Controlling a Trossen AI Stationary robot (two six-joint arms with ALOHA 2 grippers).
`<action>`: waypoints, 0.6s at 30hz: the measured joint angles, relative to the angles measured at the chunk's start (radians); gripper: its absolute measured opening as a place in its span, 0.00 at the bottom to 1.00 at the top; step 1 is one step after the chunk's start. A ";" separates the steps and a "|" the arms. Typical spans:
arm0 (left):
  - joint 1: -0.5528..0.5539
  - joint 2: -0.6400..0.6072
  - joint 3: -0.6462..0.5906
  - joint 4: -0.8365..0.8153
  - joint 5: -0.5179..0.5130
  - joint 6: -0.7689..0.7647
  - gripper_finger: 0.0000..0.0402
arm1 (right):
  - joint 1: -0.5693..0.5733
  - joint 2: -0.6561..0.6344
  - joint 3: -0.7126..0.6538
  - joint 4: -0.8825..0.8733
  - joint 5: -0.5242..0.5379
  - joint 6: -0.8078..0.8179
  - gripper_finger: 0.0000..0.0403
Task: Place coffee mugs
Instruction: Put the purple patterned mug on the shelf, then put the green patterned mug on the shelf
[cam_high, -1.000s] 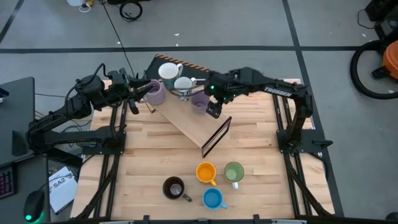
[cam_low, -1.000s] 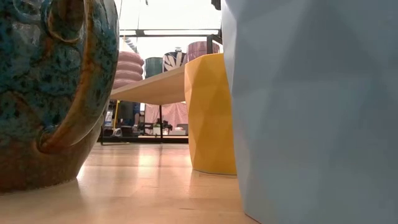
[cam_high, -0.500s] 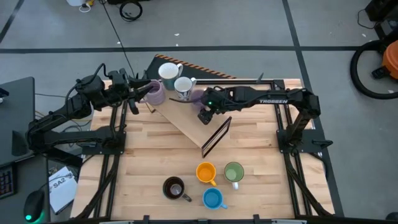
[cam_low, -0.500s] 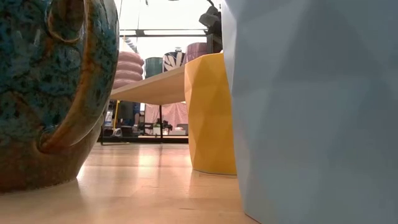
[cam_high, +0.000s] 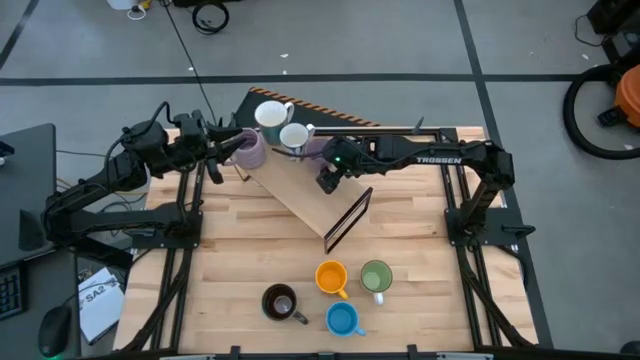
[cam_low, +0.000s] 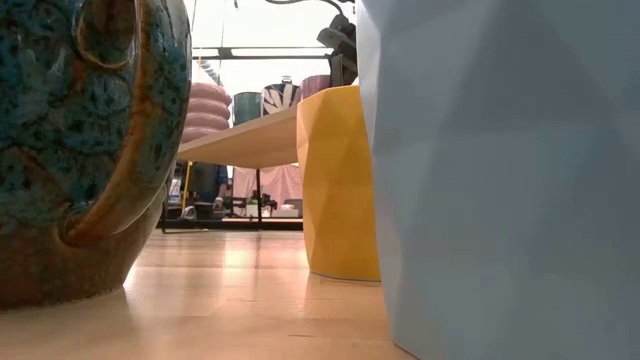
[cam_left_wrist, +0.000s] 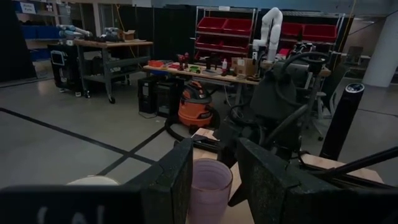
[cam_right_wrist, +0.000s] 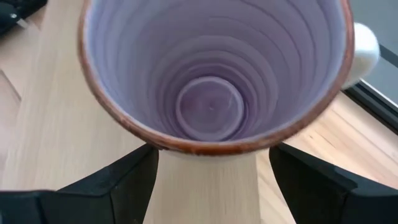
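Left gripper (cam_left_wrist: 211, 186) jaws part open above lilac mug (cam_left_wrist: 209, 186); right jaws apart — second, empty lilac mug (cam_right_wrist: 214, 74) between

Setting: robotics lab or workshop hall. Evidence, left wrist view: polished grey concrete floor (cam_left_wrist: 56, 140) marked with a dark line; metal rack with red storage bins (cam_left_wrist: 217, 28); long worktable (cam_left_wrist: 205, 70) cluttered with tools and boxes; orange shop vacuum (cam_left_wrist: 194, 111) beneath it; white robot arm (cam_left_wrist: 271, 25) standing behind; second wheeled table (cam_left_wrist: 106, 46) carrying equipment. High view: wooden bench (cam_high: 250, 250) on a black metal frame, hazard-striped edge (cam_high: 320, 110), cables on the floor (cam_high: 210, 15), a desk corner with a keyboard (cam_high: 10, 292) and mouse (cam_high: 55, 325).
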 joint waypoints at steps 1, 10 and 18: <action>0.000 0.000 0.000 0.000 0.000 0.000 0.33 | 0.000 0.000 0.000 0.009 0.000 -0.006 0.77; 0.000 0.000 0.000 0.000 0.000 0.000 0.33 | 0.001 0.000 0.001 0.030 -0.052 -0.015 0.77; 0.000 0.000 0.000 -0.003 0.000 -0.019 0.33 | 0.005 -0.028 0.001 -0.008 -0.059 -0.018 0.77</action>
